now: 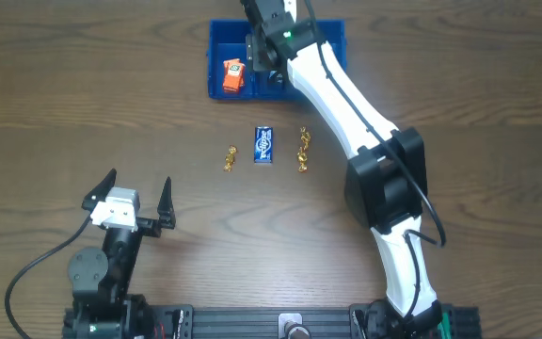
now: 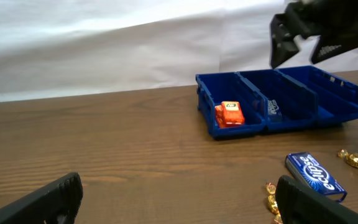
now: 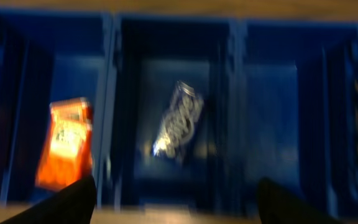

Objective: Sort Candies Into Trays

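Observation:
A blue three-compartment tray [image 1: 332,36] stands at the far middle of the table. Its left compartment holds orange candy [image 1: 233,75] [image 3: 67,142] [image 2: 230,114]. A blue-wrapped candy [image 3: 180,121] [image 2: 275,109] lies in the middle one. My right gripper [image 1: 263,56] [image 3: 176,183] [image 2: 297,53] hangs open and empty above the middle compartment. On the table lie another blue candy [image 1: 263,144] [image 2: 314,176] and gold-wrapped candies [image 1: 231,157] [image 1: 303,149] [image 2: 271,198] [image 2: 356,163]. My left gripper [image 1: 139,179] [image 2: 179,186] stands open and empty near the front left.
The tray's right compartment [image 3: 291,106] has nothing in it. Bare wooden table [image 1: 83,104] stretches to the left and right of the candies. A white backdrop [image 2: 104,43] rises behind the table's far edge.

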You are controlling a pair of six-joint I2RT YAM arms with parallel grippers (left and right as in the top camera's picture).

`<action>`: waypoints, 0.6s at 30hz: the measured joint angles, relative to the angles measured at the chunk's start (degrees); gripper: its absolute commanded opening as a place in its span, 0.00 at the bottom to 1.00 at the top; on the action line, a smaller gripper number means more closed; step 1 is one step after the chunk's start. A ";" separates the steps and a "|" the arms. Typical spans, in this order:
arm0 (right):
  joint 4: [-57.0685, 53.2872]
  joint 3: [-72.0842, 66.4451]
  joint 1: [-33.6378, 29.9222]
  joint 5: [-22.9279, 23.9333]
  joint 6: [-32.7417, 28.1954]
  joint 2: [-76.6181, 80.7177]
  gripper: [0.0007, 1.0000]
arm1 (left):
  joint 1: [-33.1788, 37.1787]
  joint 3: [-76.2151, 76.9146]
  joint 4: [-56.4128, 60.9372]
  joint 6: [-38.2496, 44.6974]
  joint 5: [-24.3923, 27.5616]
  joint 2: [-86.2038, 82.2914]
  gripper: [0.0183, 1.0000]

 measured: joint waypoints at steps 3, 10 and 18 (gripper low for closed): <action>-8.94 1.22 0.52 -2.10 2.93 -0.13 0.84 | 0.00 0.00 0.00 0.00 0.00 0.00 1.00; -17.55 -1.16 3.10 -9.77 8.04 -0.09 0.84 | 0.00 0.00 0.00 0.02 0.00 0.00 1.00; -15.89 -8.63 8.74 -13.03 12.61 -0.09 0.86 | 0.00 0.00 0.00 0.00 -0.02 0.00 1.00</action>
